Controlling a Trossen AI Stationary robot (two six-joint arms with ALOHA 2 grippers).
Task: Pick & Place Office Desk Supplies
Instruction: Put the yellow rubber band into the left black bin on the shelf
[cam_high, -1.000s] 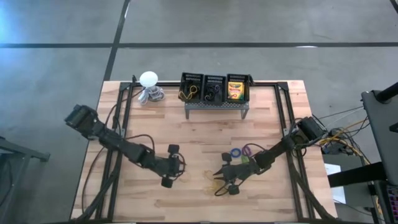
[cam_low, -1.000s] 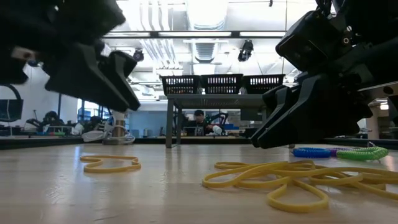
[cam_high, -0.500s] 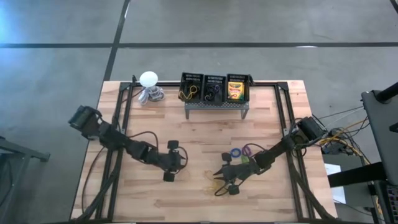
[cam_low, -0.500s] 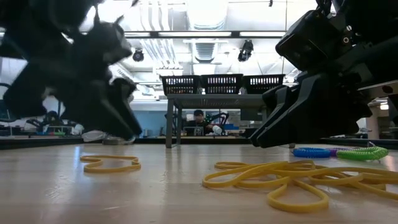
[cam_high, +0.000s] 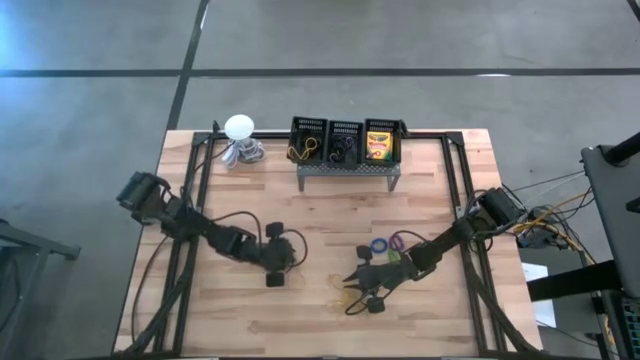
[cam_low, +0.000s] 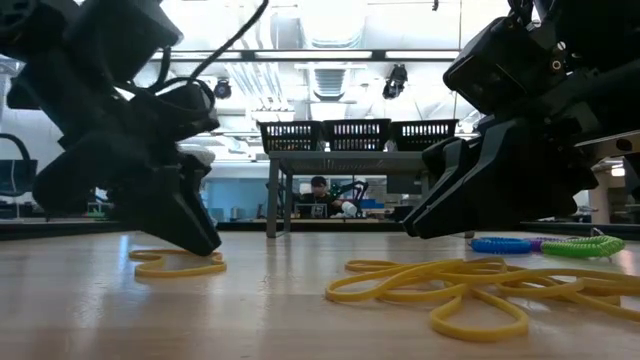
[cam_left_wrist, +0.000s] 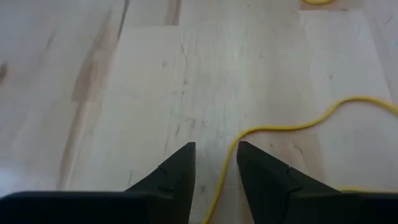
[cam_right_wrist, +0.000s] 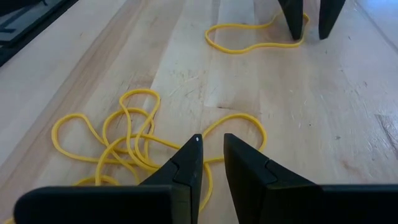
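metal stand (cam_high: 347, 170), white ball (cam_high: 239, 126), behind rubber bands (cam_low: 450, 285)

1. The left gripper (cam_low: 190, 235) is lower than a second ago: then it hung above the single yellow rubber band (cam_low: 177, 263), now its fingertips reach down to that band on the table.
2. Seen from above, the left gripper (cam_high: 278, 262) has swung round and shifted slightly toward the band.
3. Its jaws straddle the band's strand (cam_left_wrist: 273, 130), perhaps a little narrower than before.
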